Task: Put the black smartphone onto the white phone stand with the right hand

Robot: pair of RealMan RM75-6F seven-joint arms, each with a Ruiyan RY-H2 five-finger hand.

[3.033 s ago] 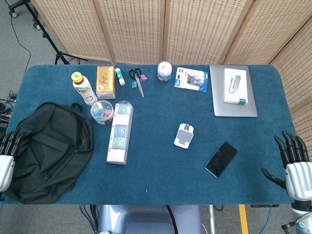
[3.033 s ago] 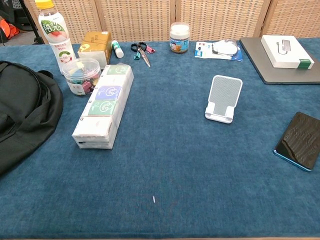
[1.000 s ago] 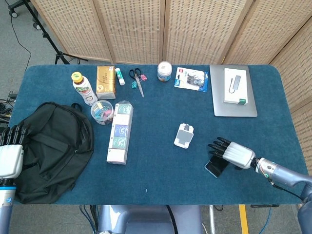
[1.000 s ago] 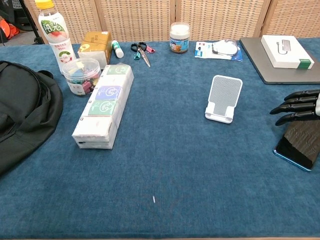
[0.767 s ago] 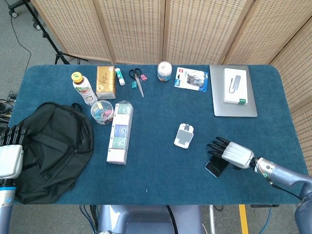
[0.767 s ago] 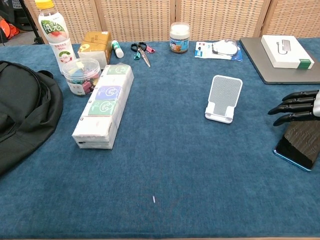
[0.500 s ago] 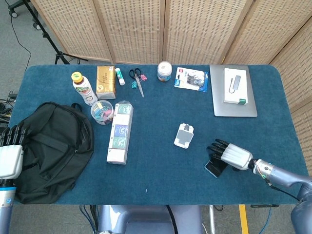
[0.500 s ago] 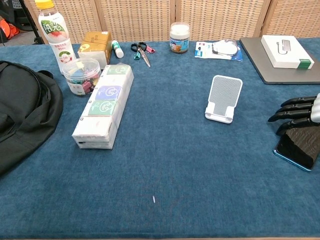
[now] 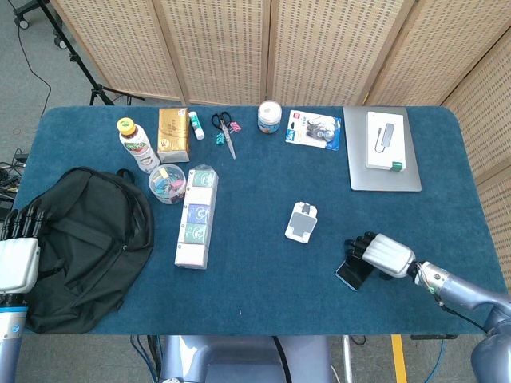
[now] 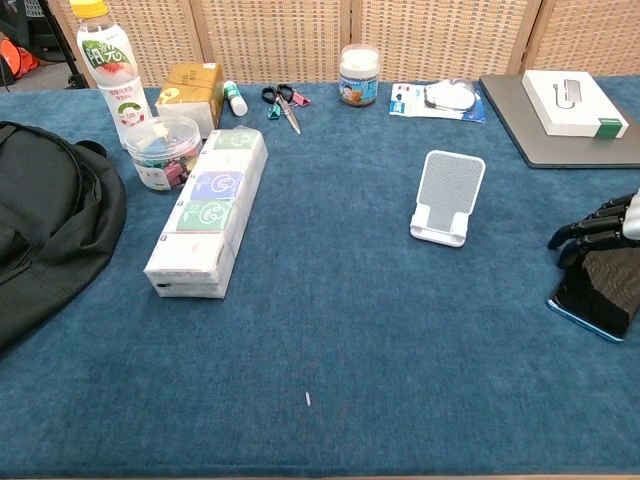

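Note:
The black smartphone (image 9: 354, 274) lies flat on the blue table, right of the white phone stand (image 9: 303, 222). My right hand (image 9: 383, 254) lies over the phone's far end, hiding most of it, with its fingers bent down onto the left edge. In the chest view the phone (image 10: 603, 292) still rests on the cloth, and the right hand (image 10: 601, 231) touches its upper end at the frame's right edge; the thumb is hidden. The stand (image 10: 446, 198) stands upright and bare. My left hand (image 9: 17, 257) hangs off the table's left edge, fingers straight, holding nothing.
A black backpack (image 9: 84, 247) fills the left side. A long tissue pack (image 9: 197, 215), a clip tub (image 9: 167, 183), a bottle (image 9: 136, 145), a box, scissors (image 9: 227, 132) and a jar (image 9: 270, 116) sit further back. A laptop (image 9: 382, 159) with a white box lies at the back right.
My right hand came in from the table's right edge to the phone. Over the last second its fingers bent down onto the phone's edge. The phone has not moved.

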